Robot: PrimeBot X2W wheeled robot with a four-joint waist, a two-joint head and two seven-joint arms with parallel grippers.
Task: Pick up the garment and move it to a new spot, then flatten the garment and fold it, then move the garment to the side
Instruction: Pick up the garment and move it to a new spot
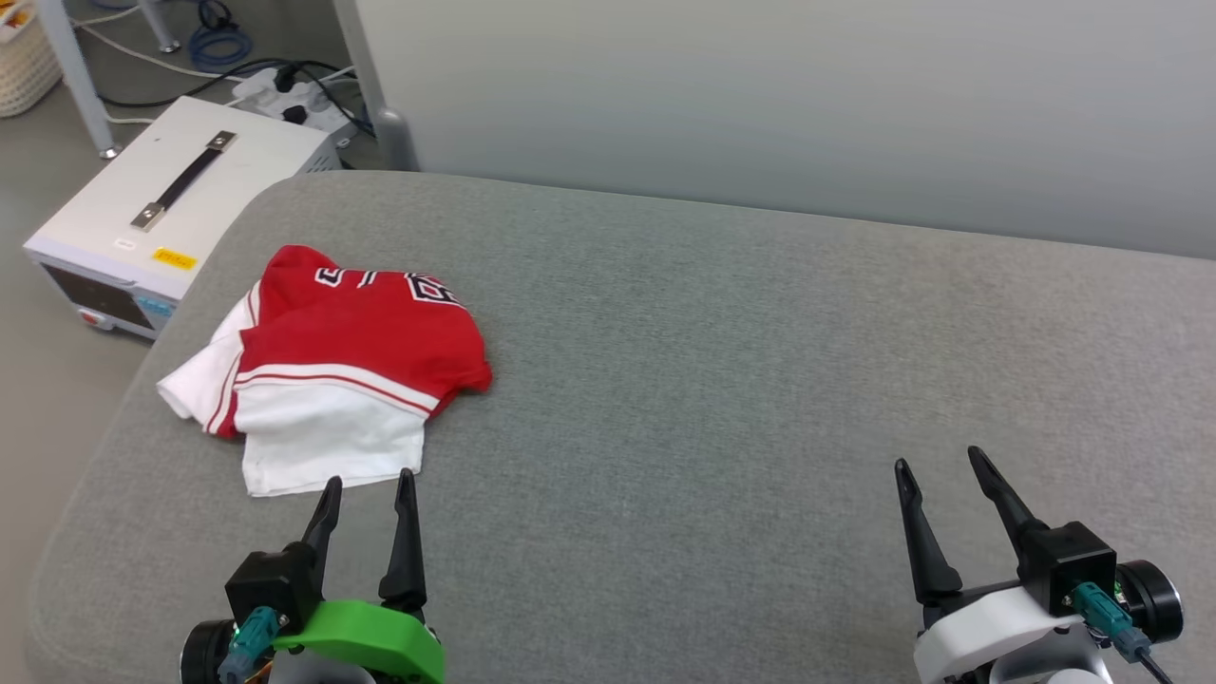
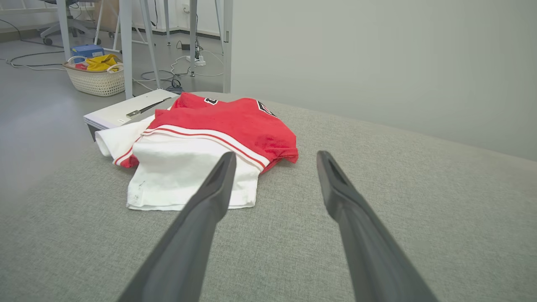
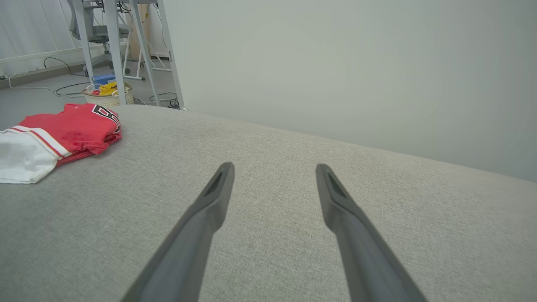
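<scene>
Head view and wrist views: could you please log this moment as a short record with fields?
surface: grey padded table
garment: red and white, bunched, near the table's left edge
left gripper: open, empty, tips well above the table, not touching the garment
right gripper: open, empty, over bare table, well apart from the garment
floor: white box with a handle, left of the table

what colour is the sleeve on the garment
The garment's sleeve is white with red-white striped trim; clearest in left wrist view.
</scene>
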